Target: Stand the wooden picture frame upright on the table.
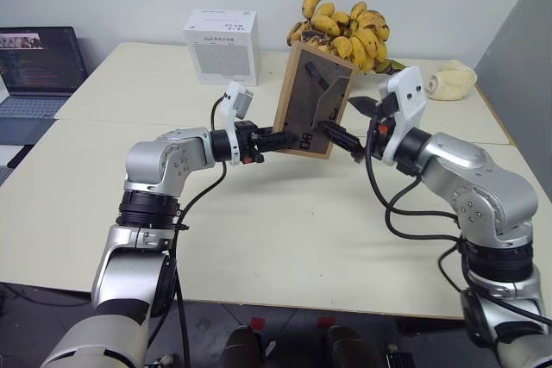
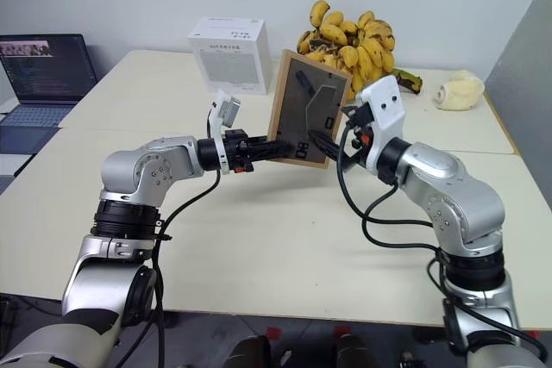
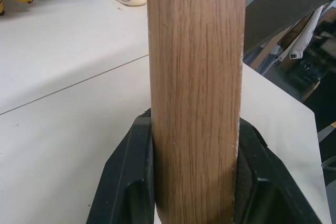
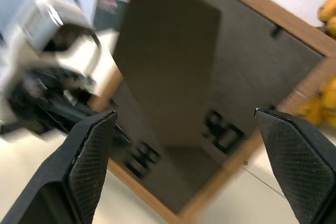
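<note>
Holding: the left claw was clamped on the wooden picture frame, its two black fingers pressed against either face of the light-wood edge.
Frame's place: the wooden picture frame hung above the worktop, lifted clear of it and tilted, its dark grey back and fold-out stand turned toward the robot.
Right claw: the right claw stood with its fingers wide apart just beside the frame's back, nothing between them; whether a fingertip touched the frame could not be told.
Sides of the frame: the left claw came at the frame from the frame's left edge, the right claw from its lower right corner.
Beside the frame: a seam crossed the pale worktop under and to the left of the frame.
Behind the frame: a white box stood to the left of and behind the frame, a bunch of bananas lay right behind its upper edge, and a pale rolled cloth lay behind and well to the right of it.
Far left of the frame: an open laptop sat well apart from the frame, off the worktop's edge.
</note>
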`<state>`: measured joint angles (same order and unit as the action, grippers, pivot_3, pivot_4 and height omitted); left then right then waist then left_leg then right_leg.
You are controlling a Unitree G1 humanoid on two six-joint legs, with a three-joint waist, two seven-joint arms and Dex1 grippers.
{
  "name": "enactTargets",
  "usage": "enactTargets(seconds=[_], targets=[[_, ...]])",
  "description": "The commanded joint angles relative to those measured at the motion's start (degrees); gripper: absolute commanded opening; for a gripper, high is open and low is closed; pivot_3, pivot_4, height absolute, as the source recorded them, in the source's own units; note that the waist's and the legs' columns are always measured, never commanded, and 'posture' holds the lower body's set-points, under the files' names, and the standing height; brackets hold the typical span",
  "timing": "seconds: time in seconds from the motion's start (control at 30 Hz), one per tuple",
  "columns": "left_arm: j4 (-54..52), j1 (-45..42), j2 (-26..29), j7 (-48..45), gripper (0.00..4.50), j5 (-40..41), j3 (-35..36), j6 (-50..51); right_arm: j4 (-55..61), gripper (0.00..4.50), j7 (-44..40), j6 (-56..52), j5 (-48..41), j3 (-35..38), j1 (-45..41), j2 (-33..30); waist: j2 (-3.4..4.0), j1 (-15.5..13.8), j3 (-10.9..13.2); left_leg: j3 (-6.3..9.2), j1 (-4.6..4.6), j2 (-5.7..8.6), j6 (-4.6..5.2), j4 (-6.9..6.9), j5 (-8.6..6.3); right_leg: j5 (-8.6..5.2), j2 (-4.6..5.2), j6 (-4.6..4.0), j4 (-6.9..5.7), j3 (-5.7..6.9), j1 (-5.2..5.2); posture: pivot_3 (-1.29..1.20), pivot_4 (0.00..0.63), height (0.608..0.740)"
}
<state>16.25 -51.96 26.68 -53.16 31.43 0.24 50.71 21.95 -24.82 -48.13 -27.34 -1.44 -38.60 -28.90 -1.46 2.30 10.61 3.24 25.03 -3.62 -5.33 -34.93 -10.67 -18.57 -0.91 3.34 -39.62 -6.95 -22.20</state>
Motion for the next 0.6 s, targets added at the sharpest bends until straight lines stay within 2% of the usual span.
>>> enactTargets(seconds=[0.03,0.1,0.17,0.23,0.33,0.47,0.6], targets=[[-4.4,-0.4,1.1,0.3,1.29,2.4,1.8,3.7,-0.3,4.38,-6.3,14.0,10.5,-4.2,5.4,-9.0,0.00,-0.1,0.0,0.00,0.00,0.00,0.00,0.00,0.00,0.00,0.00,0.01,0.01,0.01,0.00,0.00,0.150,0.740],[-6.3,0.8,2.2,0.3,1.29,2.9,1.8,6.2,-3.4,4.38,-8.7,26.2,18.4,-6.6,8.8,-14.4,-0.01,-0.2,0.0,0.00,0.01,0.04,0.00,0.00,0.00,-0.01,0.01,0.01,0.07,0.00,0.02,0.00,0.150,0.740],[-8.2,1.9,3.0,2.0,1.29,4.7,3.3,11.6,-10.4,4.38,-7.7,44.4,28.5,-9.0,11.2,-19.7,-0.01,-0.2,0.0,-0.09,0.01,0.04,0.00,0.00,-0.01,-0.01,0.03,0.02,0.14,-0.07,0.02,0.00,0.150,0.740],[-10.4,2.9,3.6,3.9,1.29,7.4,5.4,18.4,-19.0,4.38,-2.2,62.2,39.1,-11.5,11.3,-23.5,-0.01,-0.2,0.0,-0.12,0.00,0.03,0.00,-0.05,-0.01,-0.01,0.02,0.03,0.11,-0.09,0.00,0.00,0.150,0.740],[-15.1,4.1,4.8,5.5,1.29,11.6,8.0,27.2,-29.5,4.38,8.9,79.2,51.5,-13.6,8.6,-24.5,-0.02,0.5,0.0,-0.14,-0.04,0.01,0.00,-0.06,0.00,-0.01,0.01,0.03,0.04,-0.11,0.00,0.00,0.150,0.740],[-17.4,3.3,3.4,10.0,1.29,17.8,14.8,40.9,-38.7,4.38,25.9,91.4,66.4,-16.0,4.4,-22.0,-0.04,1.2,0.0,-0.16,-0.12,0.02,-0.02,-0.08,0.01,-0.01,0.01,0.02,-0.18,-0.17,-0.02,0.00,0.150,0.740],[-17.8,4.9,5.2,16.9,1.29,29.0,15.5,41.8,-45.8,4.38,41.5,95.3,78.2,-19.7,0.0,-16.6,-0.04,1.4,0.0,-0.09,-0.21,0.01,-0.25,-0.13,0.15,-0.01,0.00,0.00,-0.41,-0.16,-0.01,0.00,0.150,0.740]])
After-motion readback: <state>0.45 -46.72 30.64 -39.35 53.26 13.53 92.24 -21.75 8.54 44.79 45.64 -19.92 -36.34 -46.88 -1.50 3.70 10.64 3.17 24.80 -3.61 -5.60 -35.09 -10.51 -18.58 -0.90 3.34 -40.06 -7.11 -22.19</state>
